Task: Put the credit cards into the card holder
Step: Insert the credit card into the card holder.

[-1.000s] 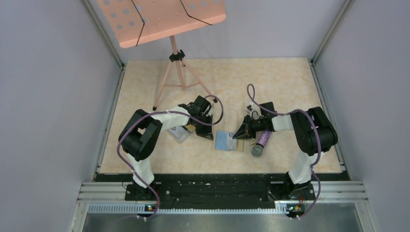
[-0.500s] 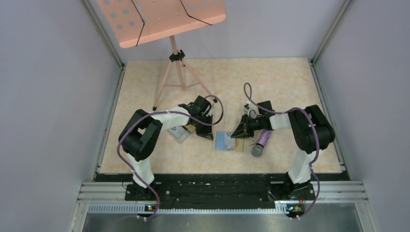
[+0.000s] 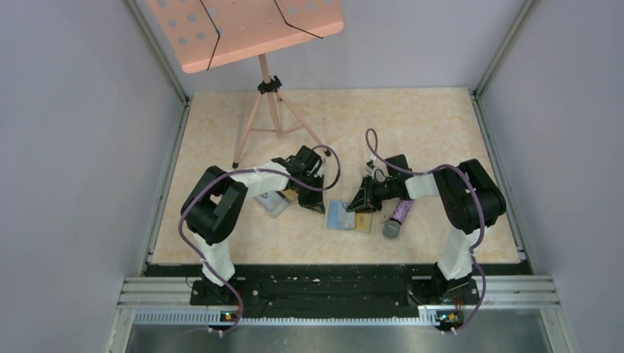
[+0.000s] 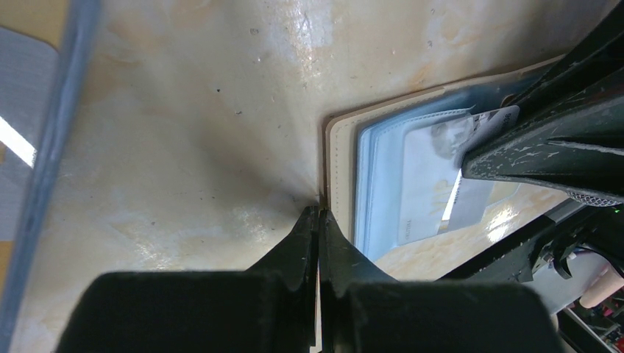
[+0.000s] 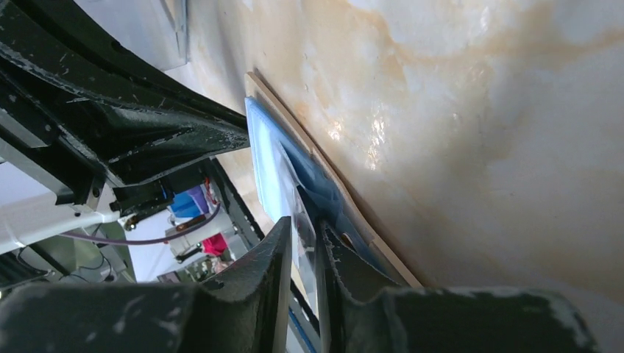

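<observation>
The tan card holder (image 3: 344, 219) lies open on the floor between the arms, its light blue inside facing up. My left gripper (image 3: 318, 207) is shut, and its tips (image 4: 318, 212) pinch the holder's left edge (image 4: 340, 162). My right gripper (image 3: 358, 206) is starting to open on a white printed card (image 4: 434, 191) and holds it slanted at a blue pocket of the holder (image 5: 346, 198). In the right wrist view the card (image 5: 302, 209) stands between my fingertips (image 5: 303, 224). More cards lie in a clear box (image 3: 272, 204) to the left.
A purple microphone (image 3: 399, 215) lies just right of the holder, under my right arm. A pink music stand (image 3: 250, 29) rises at the back left, with its tripod legs (image 3: 276, 110) on the floor behind my left gripper. Walls close both sides.
My right gripper has moved a little to the left with the card, further over the open holder. The left gripper has not moved.
</observation>
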`<state>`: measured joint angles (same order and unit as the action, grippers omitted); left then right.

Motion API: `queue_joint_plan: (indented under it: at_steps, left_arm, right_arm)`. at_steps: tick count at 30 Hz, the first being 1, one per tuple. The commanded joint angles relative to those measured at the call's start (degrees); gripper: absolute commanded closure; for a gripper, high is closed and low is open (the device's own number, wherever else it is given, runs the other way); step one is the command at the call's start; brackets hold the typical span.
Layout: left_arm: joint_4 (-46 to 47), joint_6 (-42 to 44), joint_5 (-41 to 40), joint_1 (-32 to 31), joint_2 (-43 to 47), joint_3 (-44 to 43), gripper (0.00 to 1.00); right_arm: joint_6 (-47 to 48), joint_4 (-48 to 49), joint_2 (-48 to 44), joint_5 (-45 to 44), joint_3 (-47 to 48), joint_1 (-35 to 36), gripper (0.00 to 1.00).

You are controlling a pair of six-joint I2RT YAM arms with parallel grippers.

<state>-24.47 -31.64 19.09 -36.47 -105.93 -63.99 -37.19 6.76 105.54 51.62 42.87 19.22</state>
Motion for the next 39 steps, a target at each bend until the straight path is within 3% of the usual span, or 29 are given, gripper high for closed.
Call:
queue_joint_plan:
  at_steps: [1,12,17,19,21,34,39]
  left_arm:
    - [-3.1,-0.4,-0.2,-1.1,-0.8,1.5,1.00]
    - [-2.9,-0.7,0.4,-1.1,-0.4,1.4,1.00]
    - [-2.8,-0.8,0.5,-1.1,-0.5,1.6,1.00]
    - [-2.8,-0.8,0.6,-1.1,-0.6,1.6,1.00]
    - [-2.6,-0.8,0.7,-1.2,-0.6,1.6,1.00]
    - [-2.3,-0.9,1.4,-1.5,-0.8,1.1,1.00]
    - [-2.2,-0.9,2.3,-1.8,-1.0,0.3,1.00]
  right_arm:
    - [2.1,-5.5,-1.7,-3.6,2.7,1.8,0.78]
    - [10.6,-29.1,-4.7,-16.1,14.8,5.8,0.58]
    - [12.7,-35.2,-5.7,-21.7,18.0,7.0,0.51]
    - [13.3,-37.0,-6.7,-24.8,18.7,7.5,0.31]
    - [13.7,-38.4,-7.9,-27.2,19.4,7.5,0.27]
    - [13.9,-41.0,-10.2,-29.6,19.1,7.5,0.24]
    - [14.1,-40.3,-8.2,-26.7,17.9,7.5,0.39]
